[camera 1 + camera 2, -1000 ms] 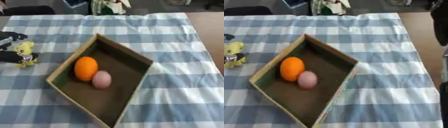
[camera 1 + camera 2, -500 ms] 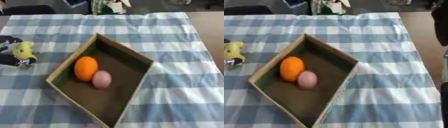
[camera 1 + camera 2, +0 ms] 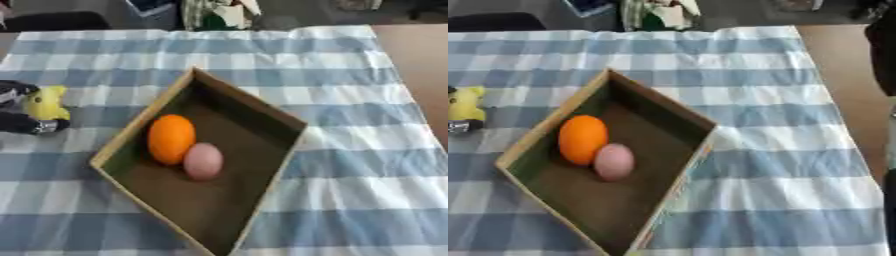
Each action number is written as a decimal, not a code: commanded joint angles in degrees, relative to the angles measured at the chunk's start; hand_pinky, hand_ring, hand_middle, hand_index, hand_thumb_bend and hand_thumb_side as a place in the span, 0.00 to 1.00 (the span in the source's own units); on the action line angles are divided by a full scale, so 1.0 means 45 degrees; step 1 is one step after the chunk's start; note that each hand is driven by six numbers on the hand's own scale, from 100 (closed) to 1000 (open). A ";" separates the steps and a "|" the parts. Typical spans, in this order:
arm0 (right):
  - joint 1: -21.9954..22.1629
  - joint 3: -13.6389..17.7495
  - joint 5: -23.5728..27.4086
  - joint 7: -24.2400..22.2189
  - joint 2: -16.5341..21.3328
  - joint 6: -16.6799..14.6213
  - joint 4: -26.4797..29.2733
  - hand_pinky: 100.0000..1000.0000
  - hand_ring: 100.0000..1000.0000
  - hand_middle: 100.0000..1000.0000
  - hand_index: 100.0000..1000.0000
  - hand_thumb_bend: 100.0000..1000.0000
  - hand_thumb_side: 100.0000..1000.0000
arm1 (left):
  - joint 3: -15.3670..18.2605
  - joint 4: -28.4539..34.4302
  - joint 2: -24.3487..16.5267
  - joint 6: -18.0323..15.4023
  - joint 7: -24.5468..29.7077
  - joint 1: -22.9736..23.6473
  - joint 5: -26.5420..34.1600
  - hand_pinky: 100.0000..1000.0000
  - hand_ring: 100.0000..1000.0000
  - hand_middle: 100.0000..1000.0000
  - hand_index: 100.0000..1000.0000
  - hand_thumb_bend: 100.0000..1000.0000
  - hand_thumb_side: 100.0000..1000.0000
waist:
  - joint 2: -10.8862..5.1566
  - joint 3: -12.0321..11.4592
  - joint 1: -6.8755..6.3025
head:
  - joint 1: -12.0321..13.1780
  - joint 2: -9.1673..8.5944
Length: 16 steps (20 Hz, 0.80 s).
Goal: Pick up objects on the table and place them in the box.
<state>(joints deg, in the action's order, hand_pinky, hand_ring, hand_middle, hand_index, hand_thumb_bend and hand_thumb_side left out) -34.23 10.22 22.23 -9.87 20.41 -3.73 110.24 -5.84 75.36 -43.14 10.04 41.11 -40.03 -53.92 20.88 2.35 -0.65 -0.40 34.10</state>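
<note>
Left hand (image 3: 17, 107): black fingers open by small yellow plush toy (image 3: 45, 103), left of open brown cardboard box (image 3: 229, 102). Box contents, right of fingers: round orange fruit (image 3: 171, 138), touching pink egg-shaped ball (image 3: 203, 160).

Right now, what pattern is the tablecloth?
Blue and white checks; the tablecloth shows best in the left eye view.

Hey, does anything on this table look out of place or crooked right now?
The cardboard box sits askew, turned diagonally to the checked tablecloth. Inside it, the orange and the pink egg-shaped thing touch. A yellow toy is outside, at the left edge, by the open left robot hand. Nothing looks spilled.
</note>
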 commanded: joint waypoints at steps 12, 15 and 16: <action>-0.0100 0.0106 -0.0109 0.0099 0.0290 0.0109 0.0097 0.80 0.59 0.44 0.74 0.00 0.61 | -0.0116 -0.0345 -0.0054 -0.0115 -0.0251 -0.0316 -0.0318 0.67 0.92 0.86 0.98 0.21 0.73 | -0.0216 0.0033 -0.0016 | 0.0072 -0.0229; -0.0088 0.0118 -0.0139 0.0140 0.0287 0.0141 0.0100 0.80 0.59 0.44 0.74 0.00 0.61 | -0.0140 -0.0404 -0.0037 0.0046 -0.0465 -0.0331 -0.0366 0.65 0.90 0.83 0.95 0.16 0.63 | -0.0217 0.0031 -0.0026 | 0.0077 -0.0237; -0.0086 0.0121 -0.0141 0.0157 0.0282 0.0152 0.0108 0.80 0.59 0.44 0.74 0.00 0.61 | -0.0160 -0.0427 -0.0035 0.0054 -0.0485 -0.0338 -0.0408 0.65 0.90 0.82 0.94 0.16 0.59 | -0.0217 0.0029 -0.0029 | 0.0078 -0.0234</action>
<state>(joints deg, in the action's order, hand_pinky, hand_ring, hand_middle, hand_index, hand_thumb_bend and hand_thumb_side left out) -34.22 10.24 21.86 -9.33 20.41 -3.19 110.24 -6.32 73.59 -42.31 10.13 39.22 -40.93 -55.57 20.90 2.45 -0.75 -0.13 33.66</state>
